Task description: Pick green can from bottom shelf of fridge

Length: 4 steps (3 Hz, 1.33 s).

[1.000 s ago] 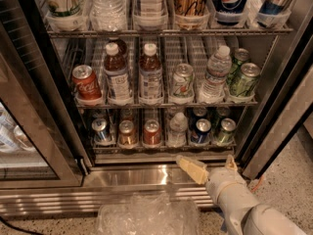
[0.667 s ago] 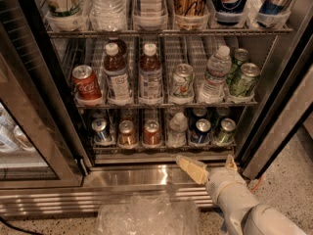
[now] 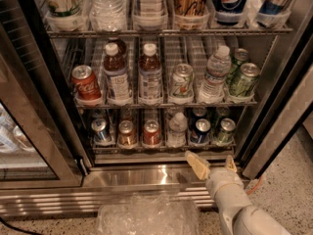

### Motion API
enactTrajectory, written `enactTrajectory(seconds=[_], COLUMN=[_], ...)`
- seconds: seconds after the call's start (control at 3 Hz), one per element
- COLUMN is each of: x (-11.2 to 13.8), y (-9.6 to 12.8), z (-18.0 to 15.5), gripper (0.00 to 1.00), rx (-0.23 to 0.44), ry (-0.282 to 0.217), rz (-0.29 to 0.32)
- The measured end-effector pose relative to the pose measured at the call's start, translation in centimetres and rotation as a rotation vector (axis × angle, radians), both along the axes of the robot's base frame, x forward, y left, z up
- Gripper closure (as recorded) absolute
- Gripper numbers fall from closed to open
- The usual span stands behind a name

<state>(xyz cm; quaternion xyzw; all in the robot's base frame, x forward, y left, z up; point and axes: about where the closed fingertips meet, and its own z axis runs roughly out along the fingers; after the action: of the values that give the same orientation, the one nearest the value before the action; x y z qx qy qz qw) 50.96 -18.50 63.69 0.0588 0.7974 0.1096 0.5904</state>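
Six drinks sit across the front of the bottom shelf (image 3: 161,150) if you count them: five cans plus one small water bottle (image 3: 177,129). Only one is the green can (image 3: 225,130). You'll find it in the far-right lane, just beside the dark-blue can (image 3: 200,130). It's standing upright, long axis vertical, silver top and tab facing up. The rack above holds three paler green cans (image 3: 243,79), three brown bottles (image 3: 116,75), one Coke can (image 3: 85,84) and one tall water bottle (image 3: 215,73). Your one gripper (image 3: 213,164) is low on the right, in front of the fridge (image 3: 137,177) base, just below the green can and not touching it. Its two fingers are spread wide with nothing between them.
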Motion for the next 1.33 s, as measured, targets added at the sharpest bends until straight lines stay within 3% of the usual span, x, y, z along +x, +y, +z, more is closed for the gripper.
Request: enactTrajectory(seconds=[0.67, 1.33], x=[2.3, 3.7], y=[-2.6, -4.2], z=[-2.8, -4.7], gripper=[0.15, 0.35], rx=[-0.039, -0.058], ry=[-0.031, -0.059], rz=[-0.067, -0.133])
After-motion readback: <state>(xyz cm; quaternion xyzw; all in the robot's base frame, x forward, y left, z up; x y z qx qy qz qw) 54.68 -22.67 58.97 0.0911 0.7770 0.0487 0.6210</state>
